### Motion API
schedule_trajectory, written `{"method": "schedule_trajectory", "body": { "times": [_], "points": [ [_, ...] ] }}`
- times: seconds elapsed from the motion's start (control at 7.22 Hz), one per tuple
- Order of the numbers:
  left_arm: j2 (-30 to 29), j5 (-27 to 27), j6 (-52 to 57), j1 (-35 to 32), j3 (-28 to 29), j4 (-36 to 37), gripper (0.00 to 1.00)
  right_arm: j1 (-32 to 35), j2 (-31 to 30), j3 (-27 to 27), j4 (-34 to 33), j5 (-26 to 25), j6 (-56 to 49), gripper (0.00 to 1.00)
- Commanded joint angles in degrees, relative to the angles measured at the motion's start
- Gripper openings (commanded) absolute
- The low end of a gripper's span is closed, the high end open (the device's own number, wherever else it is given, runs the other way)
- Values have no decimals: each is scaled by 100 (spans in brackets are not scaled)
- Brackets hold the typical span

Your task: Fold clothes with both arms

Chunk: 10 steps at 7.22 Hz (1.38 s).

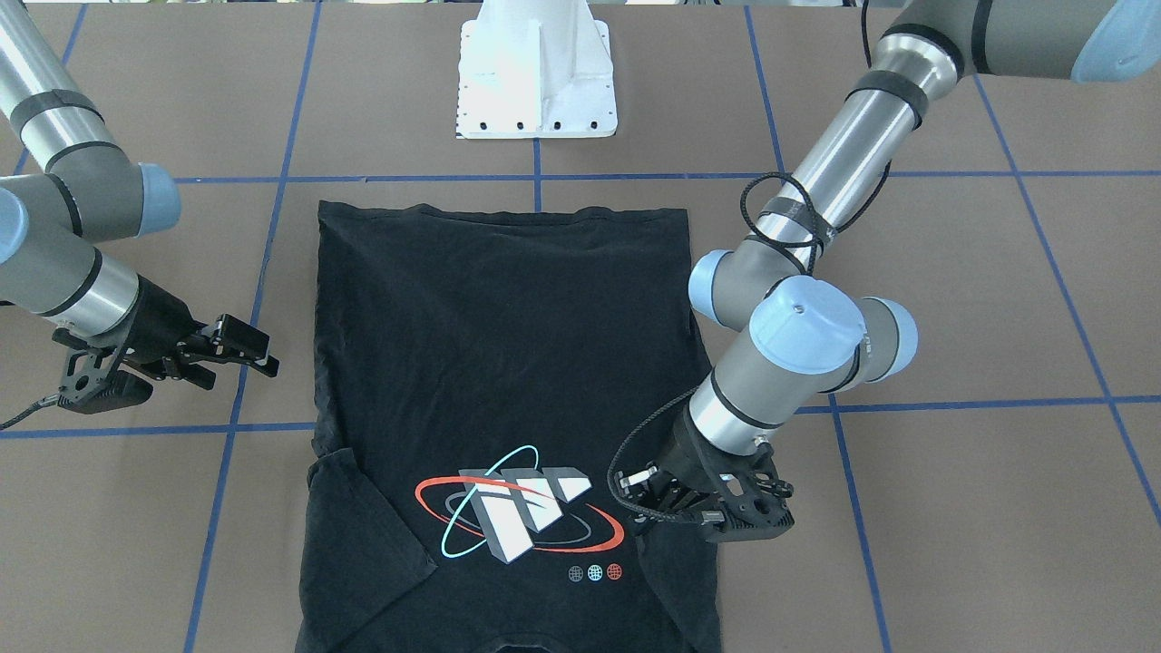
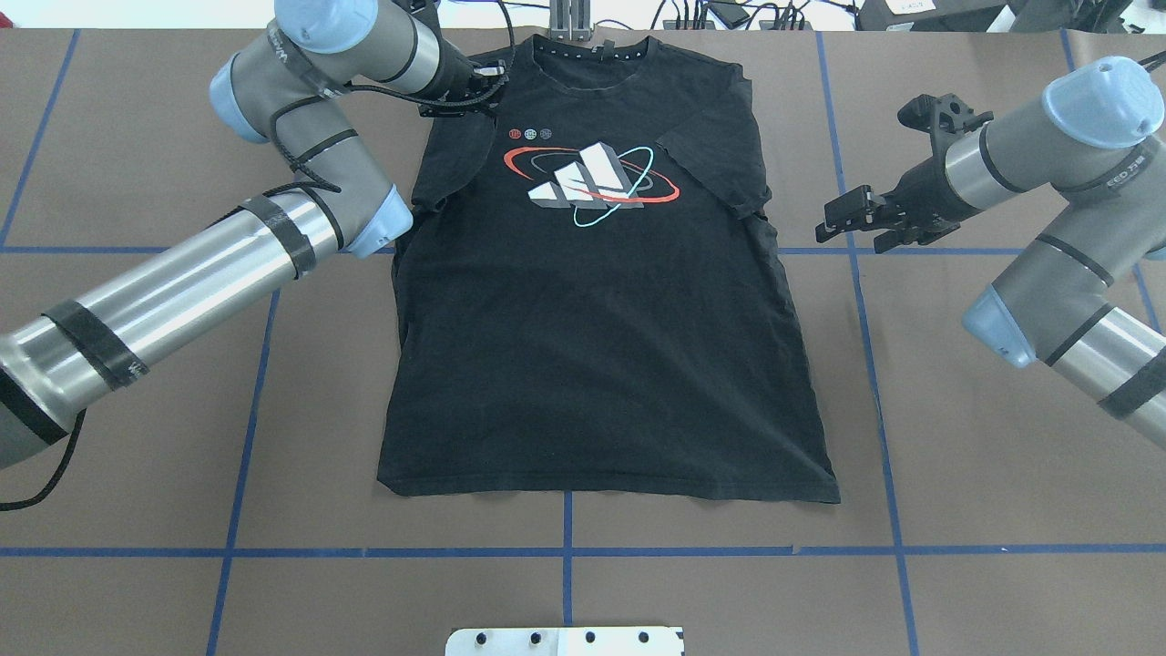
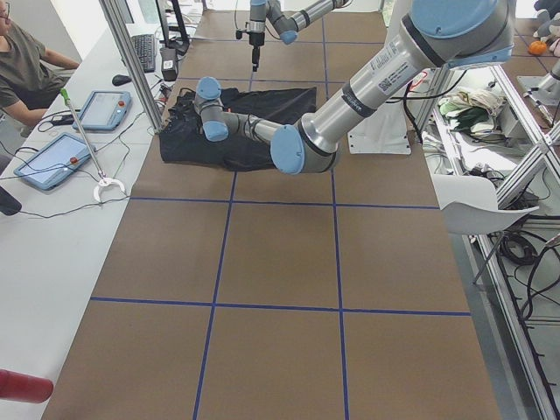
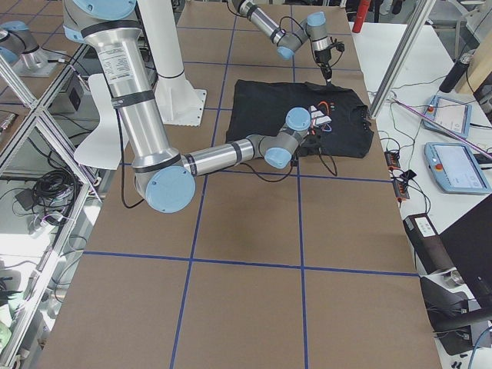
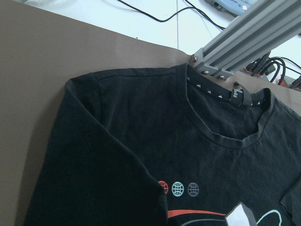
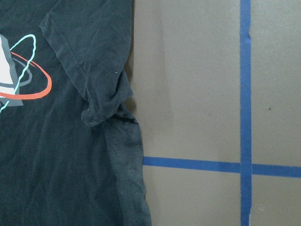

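Observation:
The black T-shirt (image 2: 592, 346) lies flat on the brown table, print up, collar at the far edge, hem toward the robot. Both short sleeves are folded in over the chest, beside the red and cyan ovals (image 2: 592, 178). My left gripper (image 2: 465, 89) hovers over the shirt's left shoulder and folded sleeve; it is shut and holds the sleeve. In the left wrist view the sleeve (image 5: 94, 155) is held up and no fingers show. My right gripper (image 2: 852, 223) is open and empty over bare table, just right of the other folded sleeve (image 6: 89, 70).
The white base plate (image 2: 565, 640) sits at the near table edge. An aluminium frame post (image 5: 244, 42) and cables stand just beyond the collar. Blue tape lines (image 2: 565, 551) grid the table. An operator (image 3: 26, 61) and tablets are at the far side.

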Motion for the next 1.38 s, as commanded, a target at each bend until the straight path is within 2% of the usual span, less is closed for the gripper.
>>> {"method": "schedule_trajectory", "body": {
  "times": [0.0, 0.14, 0.28, 0.42, 0.55, 0.69, 0.83, 0.97, 1.25],
  "points": [
    [-44, 247, -17, 150, 13, 56, 77, -8, 1, 19, 0, -167, 16, 100],
    [-44, 239, -8, 168, -5, 39, 100, -8, 1, 63, -9, -238, 94, 100],
    [-27, 213, 10, 159, -66, 21, 100, -25, -34, 141, 0, -265, 112, 100],
    [156, 195, 1, 177, -562, 108, 100, -165, -330, 525, -26, -326, 260, 100],
    [619, 177, -16, 185, -1176, 109, 100, -305, -690, 964, -18, -544, 967, 100],
    [1172, -40, -17, 186, -1826, 100, 100, -698, -1119, 1603, -18, -1094, 1591, 100],
    [1604, -69, -17, 194, -2303, 100, 100, -1389, -1637, 2306, -18, -1988, 2416, 100],
    [1808, -60, -25, 186, -2586, 100, 100, -2014, -2199, 2870, -18, -2727, 2772, 100],
    [2230, -8, -34, 186, -3262, 83, 100, -3043, -2494, 3060, -18, -3809, 3405, 100]
  ]
}}
